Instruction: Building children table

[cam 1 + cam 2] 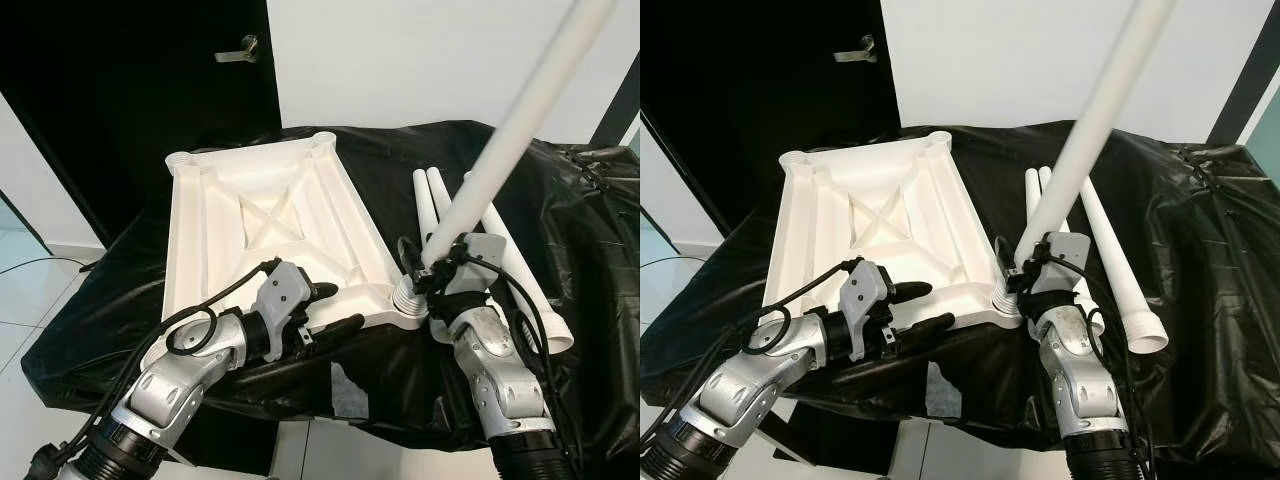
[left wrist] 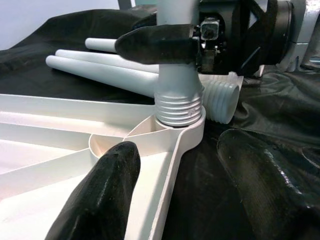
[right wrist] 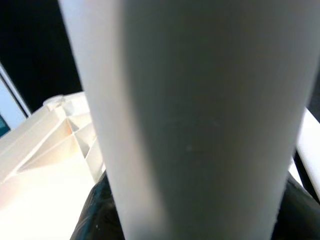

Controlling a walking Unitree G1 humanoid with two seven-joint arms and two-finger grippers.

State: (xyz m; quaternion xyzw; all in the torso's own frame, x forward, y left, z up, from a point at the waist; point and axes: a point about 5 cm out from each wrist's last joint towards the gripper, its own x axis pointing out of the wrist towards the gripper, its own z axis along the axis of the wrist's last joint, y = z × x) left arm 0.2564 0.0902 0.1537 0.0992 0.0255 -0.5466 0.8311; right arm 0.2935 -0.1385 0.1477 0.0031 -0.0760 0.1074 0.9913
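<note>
The tabletop (image 1: 270,230) lies upside down, ribs up, left of centre in the head views, on a surface draped in black plastic sheet (image 1: 560,220), and we're right at its near right corner. Our right gripper (image 1: 438,262) pinches a white leg (image 1: 520,125) just above its threaded end, fingers pressed on either side, and the leg slants away to the upper right of the frame. In the left wrist view the threaded end (image 2: 178,107) sits in the corner socket (image 2: 187,131) with several thread rings showing above the rim, so we judge the leg is started but not screwed home.

Our left gripper (image 1: 325,310) is at the tabletop's near edge, fingers spread, one finger over the rim and one below it, steadying the slab. To do this well we'd bring the leg upright over the socket before turning, because it leans and threads could cross. We'd also keep the left gripper bracing the edge so the tabletop doesn't spin along.

Just beyond the right gripper, three spare legs (image 1: 500,260) lie side by side on the sheet, and one threaded end sits close behind the socket, where it could get nudged. Farther back, the far corner sockets (image 1: 185,160) stand open. Behind it all, a dark door (image 1: 120,90) fills the upper left, beside a white wall (image 1: 420,60).
</note>
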